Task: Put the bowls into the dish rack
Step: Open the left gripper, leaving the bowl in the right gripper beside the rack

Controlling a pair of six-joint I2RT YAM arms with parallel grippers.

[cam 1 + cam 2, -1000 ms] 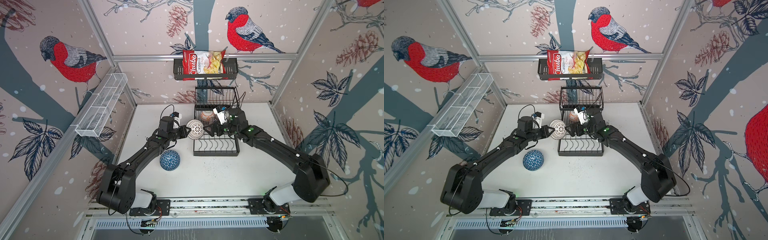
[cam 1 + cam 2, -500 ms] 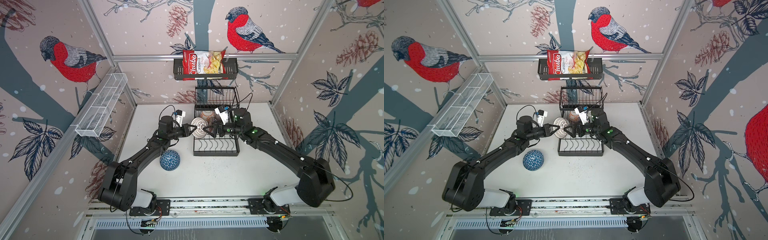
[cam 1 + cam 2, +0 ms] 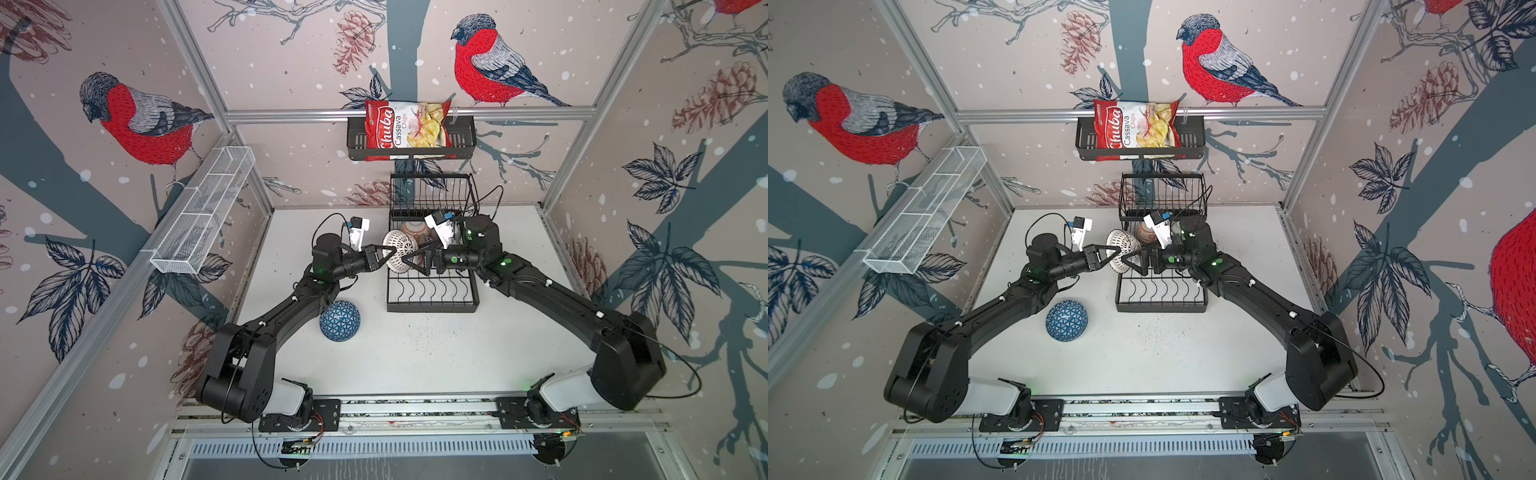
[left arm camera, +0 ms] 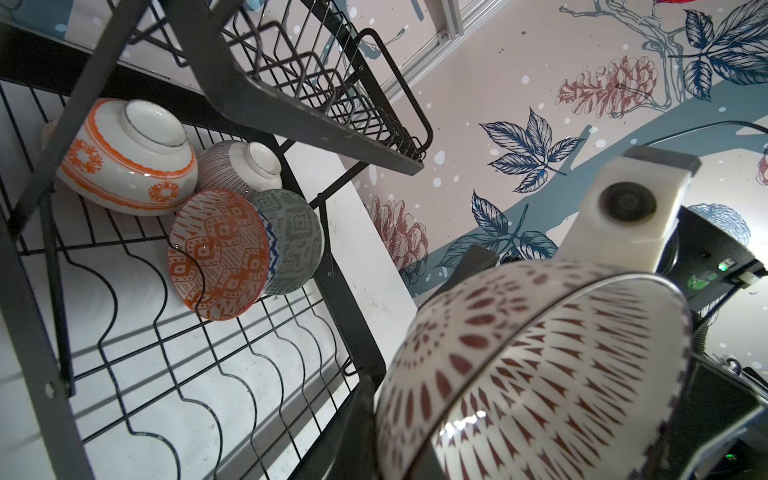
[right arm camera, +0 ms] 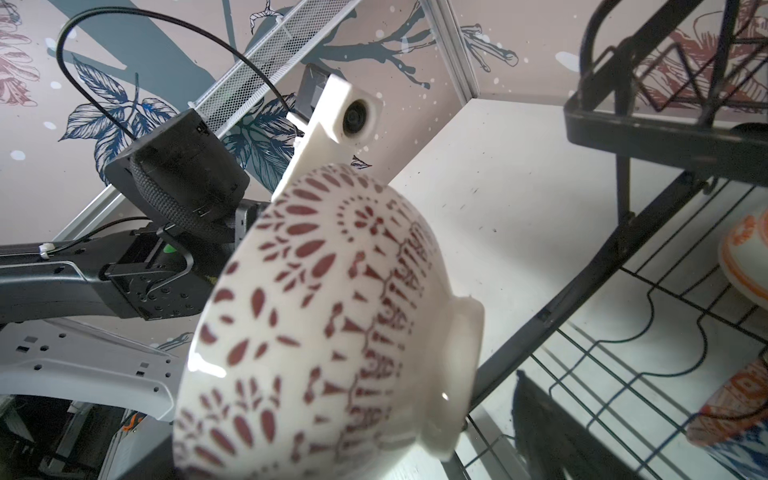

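- White tabletop (image 3: 415, 357) fills the floor of a booth papered with red-breasted birds.
- At the centre of both top views, toward the back wall, stands the black two-tier dish rack (image 3: 432, 308).
- The left gripper (image 3: 387, 253) is pinched on the rim of the dotted bowl (image 3: 400, 248), holding it in the air, tipped sideways, at the rack's left edge.
- The right gripper (image 3: 415, 261) has its jaws spread wide at the bowl's far side; whether they touch it cannot be told.
- In the left wrist view, the rack's lower tier holds the orange floral bowl (image 4: 124, 166), lined bowl (image 4: 232, 170), orange geometric bowl (image 4: 218, 253) and grey-green bowl (image 4: 297, 241).
- The blue bowl (image 3: 340, 321) lies upside down on the table, lower left of the rack.
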